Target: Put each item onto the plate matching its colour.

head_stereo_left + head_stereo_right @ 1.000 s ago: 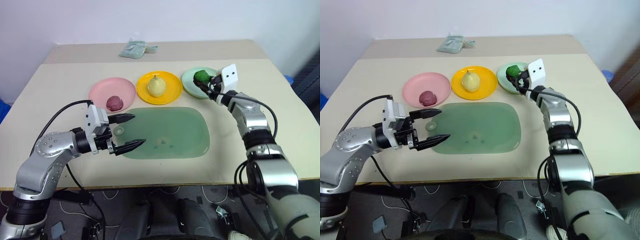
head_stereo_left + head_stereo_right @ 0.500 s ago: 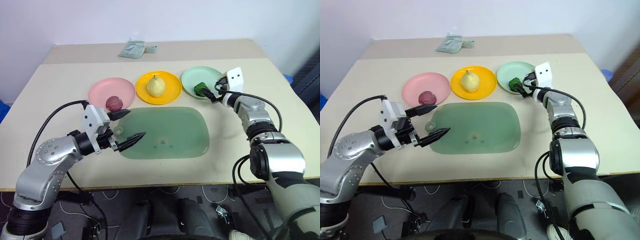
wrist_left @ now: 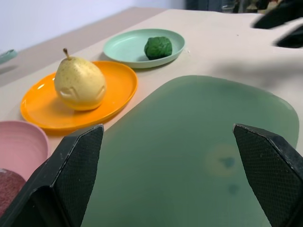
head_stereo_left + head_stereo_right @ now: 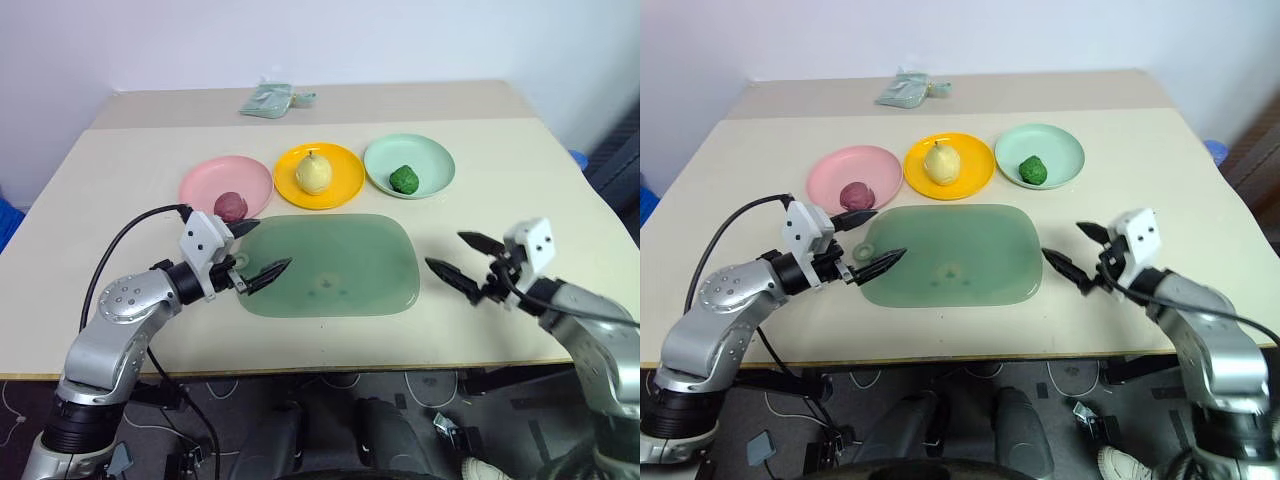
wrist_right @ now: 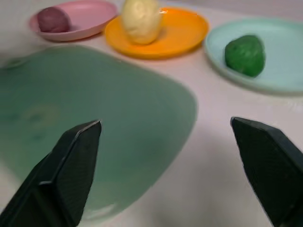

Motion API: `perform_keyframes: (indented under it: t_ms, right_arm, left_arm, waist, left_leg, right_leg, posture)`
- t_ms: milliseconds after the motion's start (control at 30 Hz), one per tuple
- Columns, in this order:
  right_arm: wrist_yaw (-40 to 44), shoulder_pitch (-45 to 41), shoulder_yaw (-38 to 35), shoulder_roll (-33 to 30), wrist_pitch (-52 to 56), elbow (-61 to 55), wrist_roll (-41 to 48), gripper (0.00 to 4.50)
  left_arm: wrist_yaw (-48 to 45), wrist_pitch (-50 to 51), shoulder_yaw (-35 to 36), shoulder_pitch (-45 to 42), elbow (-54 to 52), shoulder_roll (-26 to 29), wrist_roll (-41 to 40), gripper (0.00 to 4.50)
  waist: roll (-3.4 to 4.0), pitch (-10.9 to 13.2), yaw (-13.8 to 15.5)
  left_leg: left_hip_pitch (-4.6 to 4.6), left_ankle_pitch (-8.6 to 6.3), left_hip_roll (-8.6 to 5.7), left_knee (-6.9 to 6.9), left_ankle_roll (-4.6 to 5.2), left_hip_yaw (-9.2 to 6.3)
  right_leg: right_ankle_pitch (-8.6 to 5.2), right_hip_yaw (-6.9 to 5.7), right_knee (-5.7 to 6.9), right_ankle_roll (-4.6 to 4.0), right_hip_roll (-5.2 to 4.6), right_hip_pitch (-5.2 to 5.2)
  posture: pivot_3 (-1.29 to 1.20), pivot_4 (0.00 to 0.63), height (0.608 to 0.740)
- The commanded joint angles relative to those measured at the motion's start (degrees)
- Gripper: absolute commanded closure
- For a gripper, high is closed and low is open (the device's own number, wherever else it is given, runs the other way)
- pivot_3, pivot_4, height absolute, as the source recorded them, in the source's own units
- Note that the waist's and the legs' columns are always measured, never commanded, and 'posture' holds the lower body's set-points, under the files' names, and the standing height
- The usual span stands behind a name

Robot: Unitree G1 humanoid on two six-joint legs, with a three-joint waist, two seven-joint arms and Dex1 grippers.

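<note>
The left gripper (image 4: 258,250) stands with its fingers (image 4: 268,273) spread wide and holds nothing; the tips hang over the near left corner of the green mat (image 4: 335,262), clear of its surface. The right gripper (image 4: 462,260) also has its fingers (image 4: 448,274) wide apart and empty, poised just off the mat's right edge above the bare worktop (image 4: 520,180).

Beyond the left fingers, closest to their upper tip, lies the dark red-purple piece (image 4: 229,205) on the pink plate (image 4: 210,178). Further along the same row the pale yellow pear (image 4: 313,171) stands upright on the orange-yellow plate (image 4: 345,180). Well beyond the right fingers, across open worktop, the bumpy dark green piece (image 4: 404,178) rests on the mint green plate (image 4: 430,160). Each piece sits on the plate of its own colour.

The head views take in a small pale packet (image 4: 268,98) at the far side of the worktop. The left wrist view looks between its fingers across the mat to the pear and green piece, with the pink plate cut off at the edge. The right wrist view shows all three plates in a row beyond the mat.
</note>
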Motion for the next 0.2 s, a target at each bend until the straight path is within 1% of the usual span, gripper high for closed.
perform_keyframes:
  t_ms: [33,200]
  right_arm:
    - [-1.78,3.82,-4.26,-0.19,0.91,-5.13,1.56,0.05]
    - [-3.38,6.45,-5.46,-0.03,-0.12,-5.3,0.63,0.05]
  left_arm:
    - [-0.02,-2.03,0.22,-0.25,0.33,-0.52,0.84,0.0]
    - [-0.36,-3.69,-0.03,0.94,2.23,-1.39,1.97,0.0]
  waist:
    - [0.0,0.0,0.29]
    - [-0.02,0.0,0.38]
  left_leg:
    - [0.01,0.0,0.0,0.01,0.0,0.0]
    - [0.01,0.01,0.0,0.01,0.03,0.01]
  right_leg:
    - [0.0,-0.01,-0.04,0.0,0.0,0.03]
    - [0.01,-0.02,-0.1,0.02,-0.01,0.05]
  posture:
    - [0.0,0.15,0.74]
    - [0.0,0.15,0.74]
